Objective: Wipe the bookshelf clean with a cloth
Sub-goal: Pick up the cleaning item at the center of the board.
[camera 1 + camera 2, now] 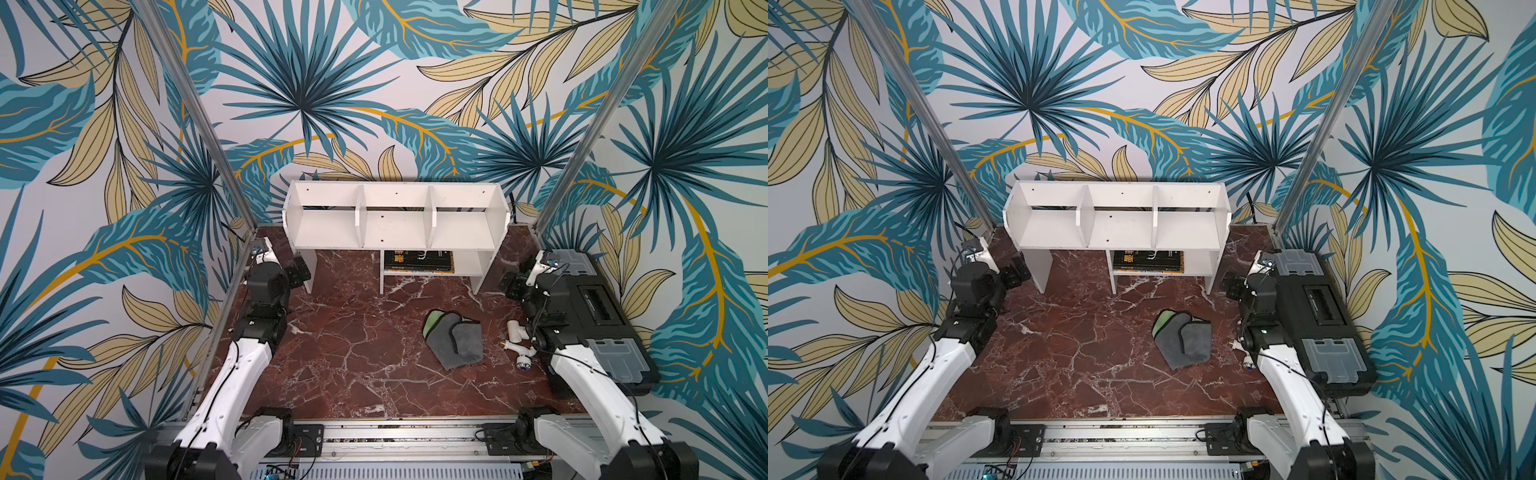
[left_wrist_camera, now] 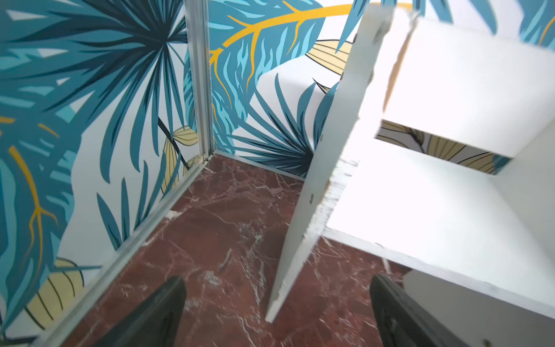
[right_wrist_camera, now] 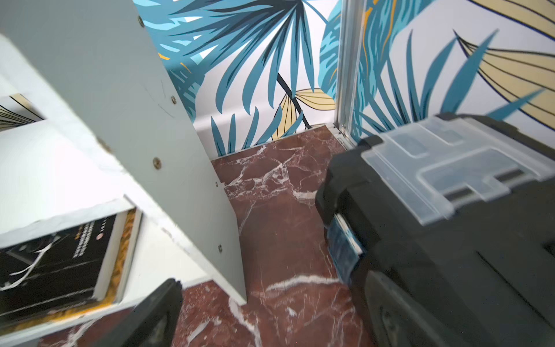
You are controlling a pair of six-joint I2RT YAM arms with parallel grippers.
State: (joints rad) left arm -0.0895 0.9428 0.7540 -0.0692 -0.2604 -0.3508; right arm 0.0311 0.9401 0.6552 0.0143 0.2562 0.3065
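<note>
A crumpled grey microfibre cloth with a lime-green side (image 1: 453,338) lies on the red marble counter (image 1: 353,365), toward the right side. Farther back, both well apart from it, the left gripper (image 2: 276,284) and right gripper (image 3: 274,288) hang with jaws spread wide, empty, flanking the leg panels of the wide white board bookshelf (image 1: 395,226) at the rear wall. A black plastic toolbox (image 1: 598,307) sits beside the right one.

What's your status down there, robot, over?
Open and empty: left gripper, right gripper, either side of the bookshelf. The cloth crumpled on the tabletop, untouched. A white pipe fitting lies beside it.
</note>
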